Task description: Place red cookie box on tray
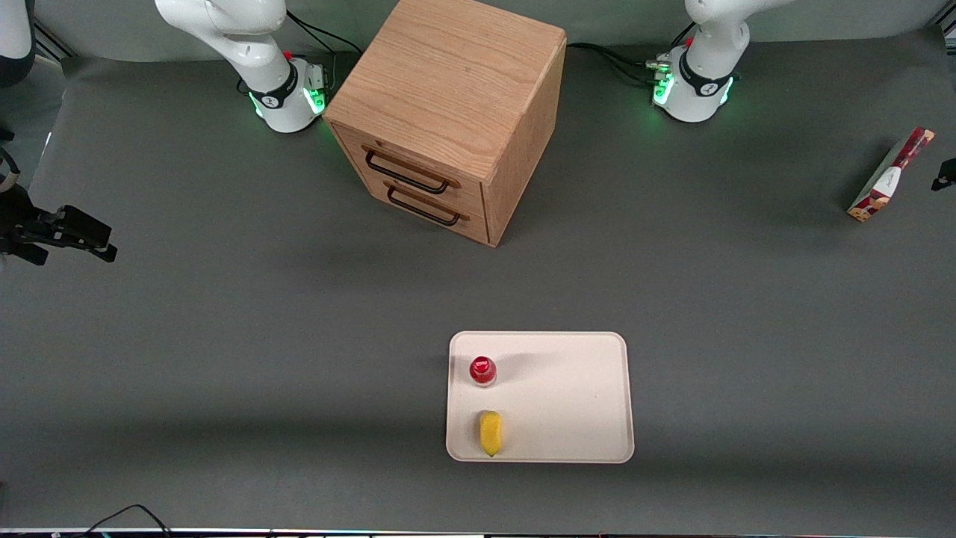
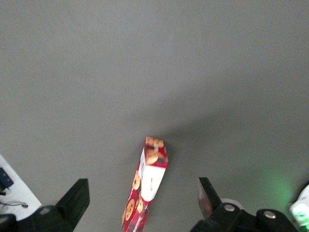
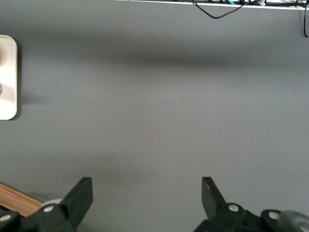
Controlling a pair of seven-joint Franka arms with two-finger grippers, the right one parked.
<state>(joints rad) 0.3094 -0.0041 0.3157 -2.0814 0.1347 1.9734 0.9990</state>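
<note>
The red cookie box [image 1: 889,178] stands on a narrow edge on the grey table at the working arm's end, far from the tray. In the left wrist view the red cookie box [image 2: 153,176] shows cookie prints and a white patch. My gripper [image 2: 143,187] hangs above it, open, with one finger on each side of the box and clear gaps between them. Only a black bit of the gripper [image 1: 945,175] shows at the front view's edge, beside the box. The cream-white tray [image 1: 575,396] lies near the front camera at mid-table.
On the tray stand a small red-capped bottle [image 1: 483,370] and a yellow object [image 1: 490,432], both at its end toward the parked arm. A wooden two-drawer cabinet [image 1: 448,112] sits between the arm bases. The tray's edge [image 3: 7,72] shows in the right wrist view.
</note>
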